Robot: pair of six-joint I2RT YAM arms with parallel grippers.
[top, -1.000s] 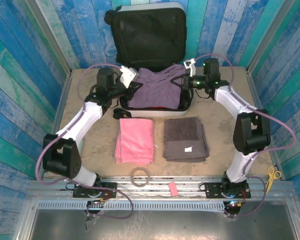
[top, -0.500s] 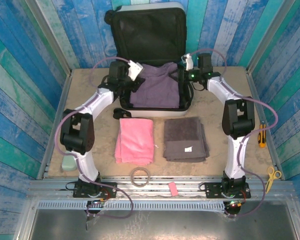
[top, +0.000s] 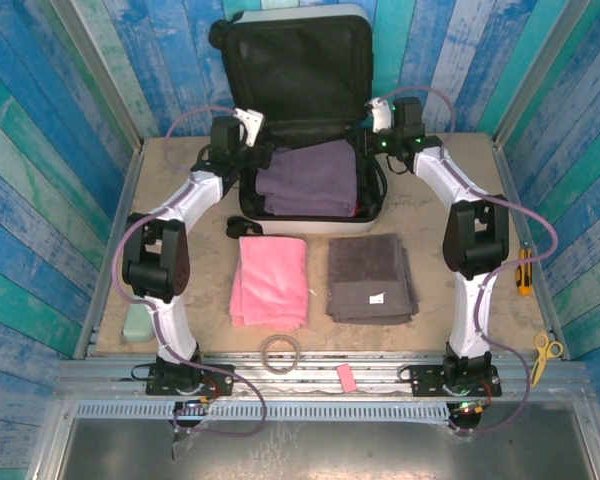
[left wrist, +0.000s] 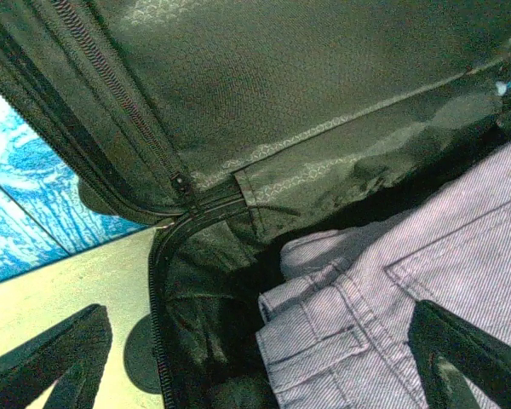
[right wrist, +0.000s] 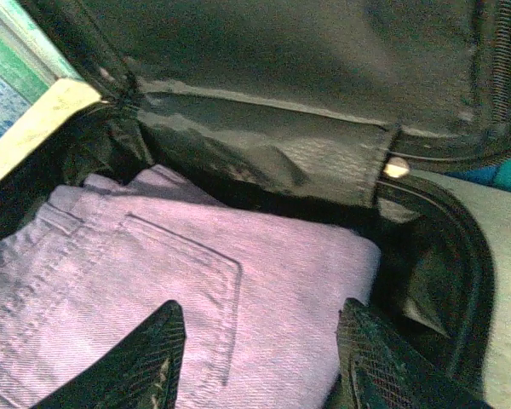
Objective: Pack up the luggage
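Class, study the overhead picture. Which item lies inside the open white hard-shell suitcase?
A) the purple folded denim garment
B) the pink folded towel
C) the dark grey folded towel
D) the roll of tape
A: the purple folded denim garment lies in the lower half of the white hard-shell suitcase, while the pink folded towel and the dark grey folded towel lie outside, in front of it.

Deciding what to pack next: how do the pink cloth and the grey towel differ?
The pink cloth is bright and narrower; the grey towel is dark and wider. The grey towel bears a small white tag; the pink cloth shows none. Both lie folded flat on the table, outside the open luggage.
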